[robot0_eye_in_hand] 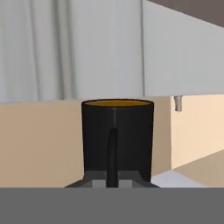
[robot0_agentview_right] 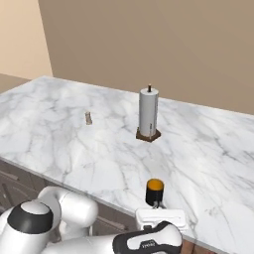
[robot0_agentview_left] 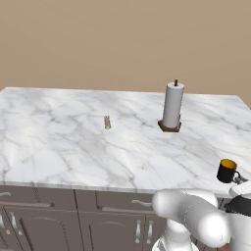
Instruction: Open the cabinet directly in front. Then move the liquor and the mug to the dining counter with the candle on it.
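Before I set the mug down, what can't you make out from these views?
- Gripper fingertips: hand view, hidden behind the mug.
- Whether the mug touches the counter: right base view, its base is hidden by the hand.
- Candle: too small for detail.
- Liquor: I cannot locate it.

Arm's all glossy white, fat rounded link shells, kinda bulbous at the elbows. Joints have dark grey-black caps. The gripper (robot0_agentview_right: 157, 204) body is a white block with small dark fingertips.
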Controlling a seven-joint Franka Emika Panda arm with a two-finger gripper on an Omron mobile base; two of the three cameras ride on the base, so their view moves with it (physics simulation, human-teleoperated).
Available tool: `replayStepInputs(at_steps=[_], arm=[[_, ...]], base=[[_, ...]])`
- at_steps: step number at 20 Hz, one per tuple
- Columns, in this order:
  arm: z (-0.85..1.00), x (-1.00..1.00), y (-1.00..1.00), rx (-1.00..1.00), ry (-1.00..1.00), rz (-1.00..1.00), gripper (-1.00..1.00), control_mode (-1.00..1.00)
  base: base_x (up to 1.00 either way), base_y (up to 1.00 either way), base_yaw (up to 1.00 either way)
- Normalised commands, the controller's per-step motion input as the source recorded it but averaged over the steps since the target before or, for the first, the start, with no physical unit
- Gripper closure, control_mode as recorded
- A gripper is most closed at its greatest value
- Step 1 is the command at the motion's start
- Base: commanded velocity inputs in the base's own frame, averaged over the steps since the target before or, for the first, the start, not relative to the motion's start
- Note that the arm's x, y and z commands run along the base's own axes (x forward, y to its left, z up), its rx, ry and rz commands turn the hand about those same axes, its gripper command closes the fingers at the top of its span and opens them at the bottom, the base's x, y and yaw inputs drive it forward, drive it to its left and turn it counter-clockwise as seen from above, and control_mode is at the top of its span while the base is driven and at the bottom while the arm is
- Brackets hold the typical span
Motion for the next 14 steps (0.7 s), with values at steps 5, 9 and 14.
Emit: replayStepInputs(at_steps=[5, 9, 14], arm=[[-0.06, 0.24, -0.04, 0.0, 0.0, -0.06, 1.0, -1.0], [-0.22, 0.06, -0.08, 0.0, 0.0, -0.05, 1.0, -1.0], [-0.21, 0.0, -0.03, 0.0, 0.0, -0.04, -1.0, -1.0]], base=[[0.0, 0.0, 0.0], [0.0, 0.0, 0.0], [0.0, 0.0, 0.0]])
